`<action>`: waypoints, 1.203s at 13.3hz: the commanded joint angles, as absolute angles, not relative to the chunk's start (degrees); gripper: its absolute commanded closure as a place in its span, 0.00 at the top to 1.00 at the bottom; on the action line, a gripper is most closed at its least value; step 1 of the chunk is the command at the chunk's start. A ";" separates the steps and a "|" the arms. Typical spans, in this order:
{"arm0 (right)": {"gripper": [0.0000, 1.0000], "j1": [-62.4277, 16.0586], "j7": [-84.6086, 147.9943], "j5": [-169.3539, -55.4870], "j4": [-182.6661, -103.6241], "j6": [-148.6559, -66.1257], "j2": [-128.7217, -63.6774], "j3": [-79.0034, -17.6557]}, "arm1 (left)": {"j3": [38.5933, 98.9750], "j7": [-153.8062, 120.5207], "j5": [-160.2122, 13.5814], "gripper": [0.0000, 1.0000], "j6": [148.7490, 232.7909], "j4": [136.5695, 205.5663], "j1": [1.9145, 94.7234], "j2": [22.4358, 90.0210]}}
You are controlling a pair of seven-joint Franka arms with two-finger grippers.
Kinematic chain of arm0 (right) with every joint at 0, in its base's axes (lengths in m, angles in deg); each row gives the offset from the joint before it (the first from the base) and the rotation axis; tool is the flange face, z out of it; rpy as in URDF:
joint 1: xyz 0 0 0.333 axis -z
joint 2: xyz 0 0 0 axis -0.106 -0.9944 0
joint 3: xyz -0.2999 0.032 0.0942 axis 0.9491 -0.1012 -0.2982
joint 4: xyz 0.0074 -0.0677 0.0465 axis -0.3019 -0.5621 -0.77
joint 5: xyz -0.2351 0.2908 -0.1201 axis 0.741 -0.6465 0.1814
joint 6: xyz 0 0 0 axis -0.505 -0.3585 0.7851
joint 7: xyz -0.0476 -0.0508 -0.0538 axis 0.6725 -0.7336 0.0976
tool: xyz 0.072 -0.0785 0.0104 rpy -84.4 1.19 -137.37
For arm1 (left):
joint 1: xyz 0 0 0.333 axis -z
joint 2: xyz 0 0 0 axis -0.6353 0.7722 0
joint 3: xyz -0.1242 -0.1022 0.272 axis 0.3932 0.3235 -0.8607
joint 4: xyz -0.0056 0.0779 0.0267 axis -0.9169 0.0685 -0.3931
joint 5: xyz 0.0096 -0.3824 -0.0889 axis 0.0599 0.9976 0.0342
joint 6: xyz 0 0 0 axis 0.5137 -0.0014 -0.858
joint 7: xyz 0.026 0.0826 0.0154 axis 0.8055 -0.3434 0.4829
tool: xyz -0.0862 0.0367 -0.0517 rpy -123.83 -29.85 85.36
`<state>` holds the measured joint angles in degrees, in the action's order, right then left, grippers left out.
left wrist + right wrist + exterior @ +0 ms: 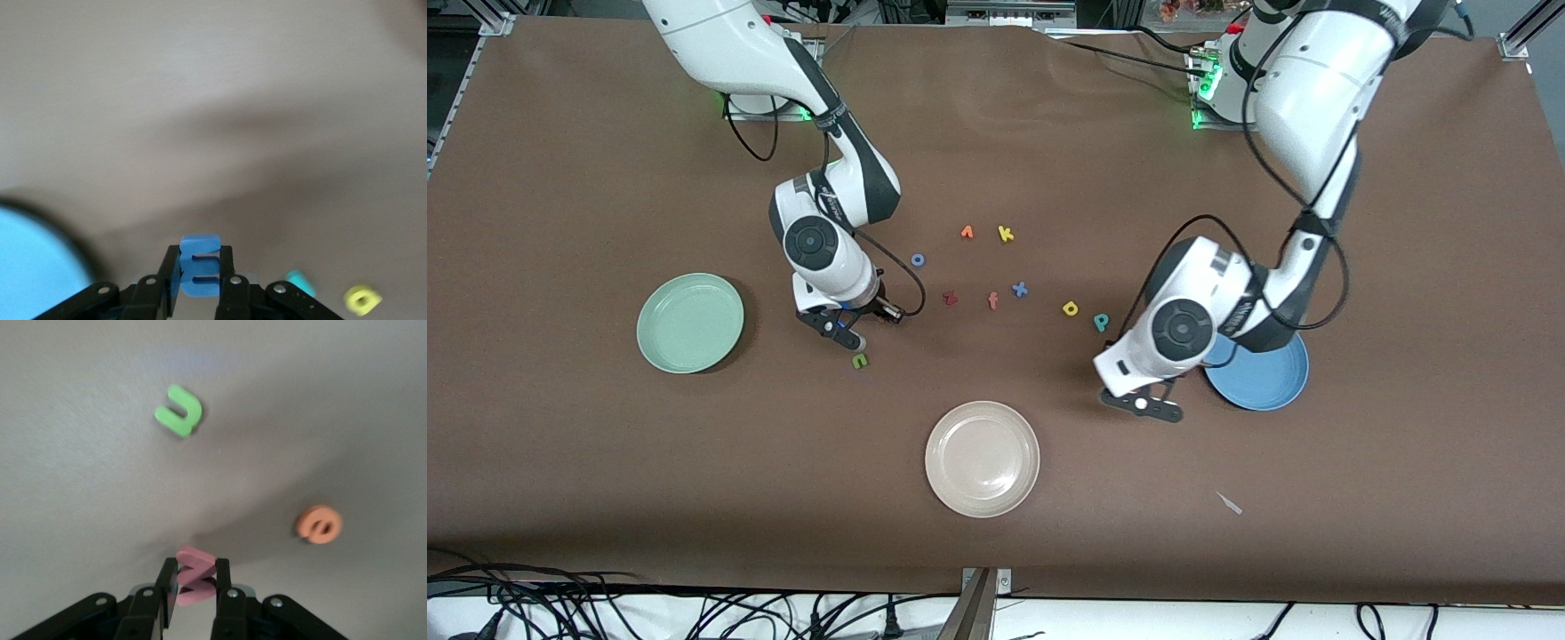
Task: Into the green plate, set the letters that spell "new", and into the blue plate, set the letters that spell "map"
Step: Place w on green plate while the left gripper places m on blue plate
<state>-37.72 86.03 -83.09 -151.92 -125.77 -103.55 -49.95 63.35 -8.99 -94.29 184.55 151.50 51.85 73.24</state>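
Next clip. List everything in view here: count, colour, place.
table: one, brown
green plate: one, mint, right arm's end
blue plate: one, blue, left arm's end, partly under that arm
cream plate: one, cream, nearest the front camera
n: one, green, on the table by the right gripper
e: one, orange, on the table near the n
a, p: yellow, teal, side by side, mid-table
o, x, k, z, f, orange letter: blue, blue, yellow, dark red, salmon, orange; mid-table
scrap: one, white, nearer the camera than the blue plate
left gripper: shut on blue m, over bare table
right gripper: shut on pink w, over bare table
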 commanded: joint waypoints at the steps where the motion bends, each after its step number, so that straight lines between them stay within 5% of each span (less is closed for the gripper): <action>1: 0.00 -37.46 71.59 -81.91 -153.26 -120.27 -98.25 -45.36 | 63.55 -9.21 -100.05 0.02 180.67 153.70 49.56 71.21; 7: 0.00 -37.46 45.90 -80.14 -168.55 -125.18 -86.90 -32.88 | 63.64 -18.15 -100.24 0.06 181.18 156.17 42.88 71.65; 11: 0.00 -37.29 27.02 -80.84 -174.01 -131.49 -86.44 -22.25 | 63.64 -21.51 -100.24 0.07 187.05 160.02 38.93 72.18; 12: 0.00 -36.85 24.10 -81.37 -174.81 -133.43 -87.23 -21.01 | 63.64 -21.51 -100.24 0.37 188.81 161.34 38.22 72.18; 13: 0.00 -35.46 22.94 -81.46 -174.82 -133.71 -88.19 -20.91 | 63.64 -20.82 -100.15 0.99 188.83 161.44 38.30 72.18; 14: 0.01 -34.31 21.62 -81.55 -174.82 -133.89 -89.25 -20.91 | 63.64 -20.81 -100.15 1.00 188.74 161.44 38.30 72.18; 15: 0.18 -33.95 21.00 -81.55 -174.64 -133.98 -90.13 -20.91 | 63.64 -20.81 -100.15 1.00 188.48 161.36 38.48 72.09; 16: 0.73 -33.95 21.17 -81.55 -174.12 -133.72 -90.83 -21.17 | 63.73 -20.72 -100.15 1.00 188.39 161.27 39.09 72.00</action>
